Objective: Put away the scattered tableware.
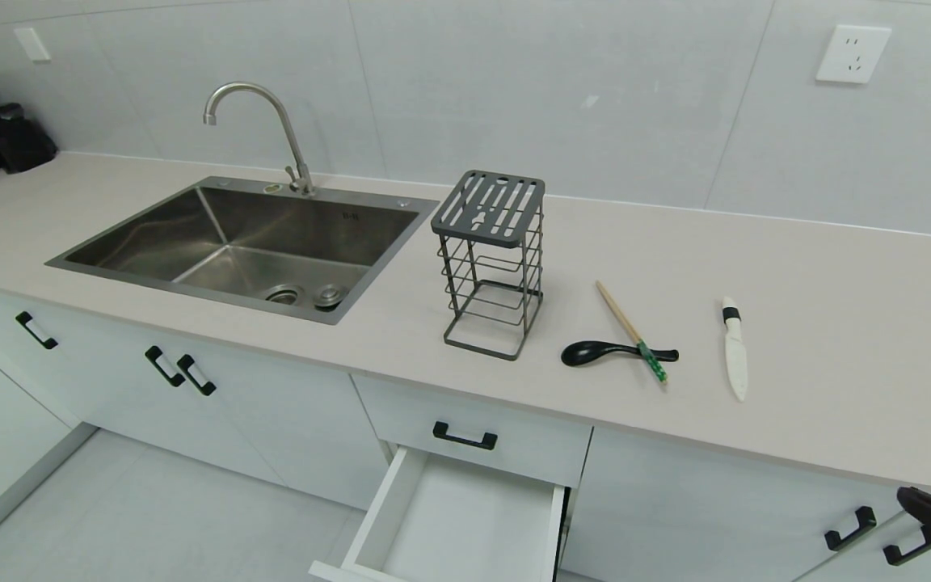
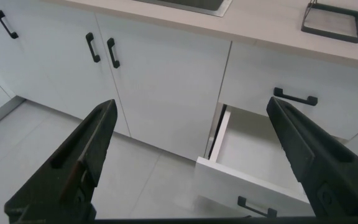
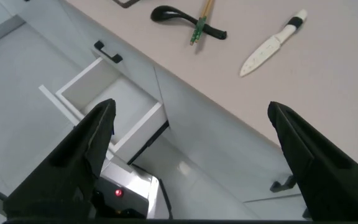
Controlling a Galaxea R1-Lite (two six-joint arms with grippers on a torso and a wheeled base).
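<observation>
Black spoon (image 1: pixel 607 352), chopsticks (image 1: pixel 629 330) crossing its handle, and white knife (image 1: pixel 734 349) lie on counter (image 1: pixel 837 323) beside wire rack (image 1: pixel 490 263). Left gripper (image 2: pixel 190 106) and right gripper (image 3: pixel 191 106) gape wide, empty. Risk: lifting the spoon flicks the chopsticks over the edge.

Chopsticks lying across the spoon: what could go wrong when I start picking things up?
The chopsticks cross the black spoon handle, so lifting the spoon first may flick them off the counter. The open drawer juts out below; a low arm swing might hit it.
</observation>
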